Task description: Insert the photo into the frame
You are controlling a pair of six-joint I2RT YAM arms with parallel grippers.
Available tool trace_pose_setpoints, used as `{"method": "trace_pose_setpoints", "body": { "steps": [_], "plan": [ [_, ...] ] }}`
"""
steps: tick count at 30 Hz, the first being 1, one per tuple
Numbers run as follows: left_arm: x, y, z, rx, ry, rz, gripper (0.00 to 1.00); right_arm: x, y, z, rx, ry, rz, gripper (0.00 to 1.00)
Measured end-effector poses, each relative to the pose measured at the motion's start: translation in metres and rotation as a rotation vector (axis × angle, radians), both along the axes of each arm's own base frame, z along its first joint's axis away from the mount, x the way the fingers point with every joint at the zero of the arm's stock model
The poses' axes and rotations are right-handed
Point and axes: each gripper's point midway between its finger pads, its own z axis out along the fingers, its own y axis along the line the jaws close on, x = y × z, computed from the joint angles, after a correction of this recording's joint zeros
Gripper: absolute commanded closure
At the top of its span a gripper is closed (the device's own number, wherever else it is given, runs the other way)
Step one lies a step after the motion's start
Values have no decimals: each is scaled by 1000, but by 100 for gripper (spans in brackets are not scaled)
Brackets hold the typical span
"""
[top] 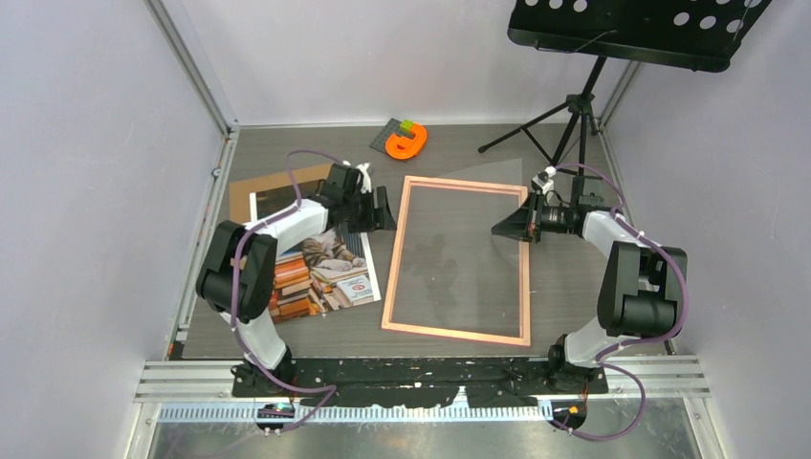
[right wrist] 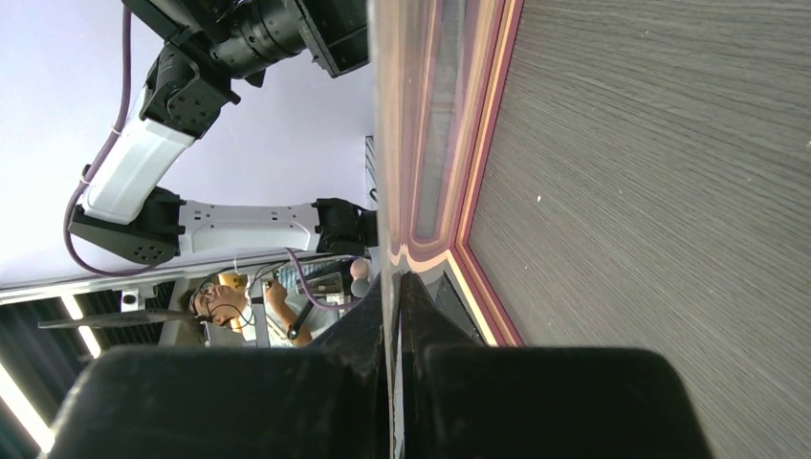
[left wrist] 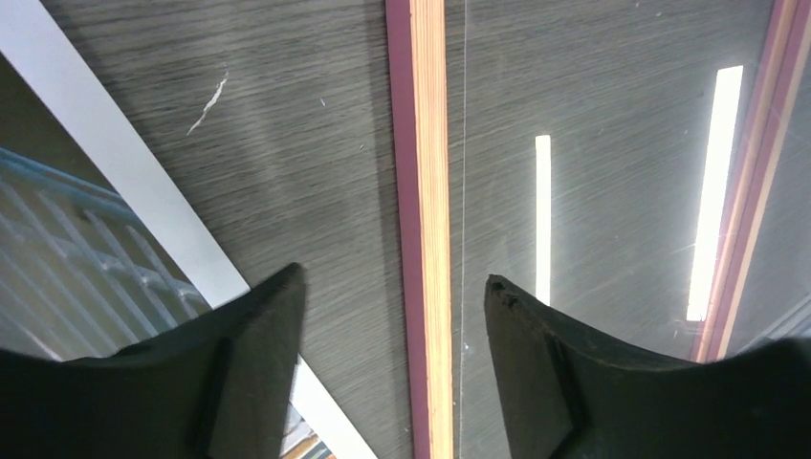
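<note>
**Top view.** The left arm [top: 296, 222] covers the upper part of the photo [top: 335, 277] and much of the brown board [top: 244, 196] beneath it. The music stand [top: 631, 29] is cut off by the upper edge. The orange object [top: 406, 142] at the back of the surface [top: 459, 153] is rounded and lies by a grey studded plate.

**Left wrist view.** The frame [left wrist: 426, 191] rail runs out at top and bottom. Only the fingertips of the left hand [left wrist: 392, 277] show.

**Right wrist view.** The clear pane, not the rail, sits between the right hand's fingers.
</note>
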Motion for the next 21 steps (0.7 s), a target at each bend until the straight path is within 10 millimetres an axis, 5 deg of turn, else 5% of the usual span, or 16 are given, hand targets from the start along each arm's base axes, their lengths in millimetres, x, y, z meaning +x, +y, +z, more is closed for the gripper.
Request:
{"method": "trace_pose_setpoints", "body": {
  "steps": [21],
  "plan": [
    [-17,-27,-27,-97,115,-72,65,0,0,-1,-8,-3,-1,94]
  ]
}}
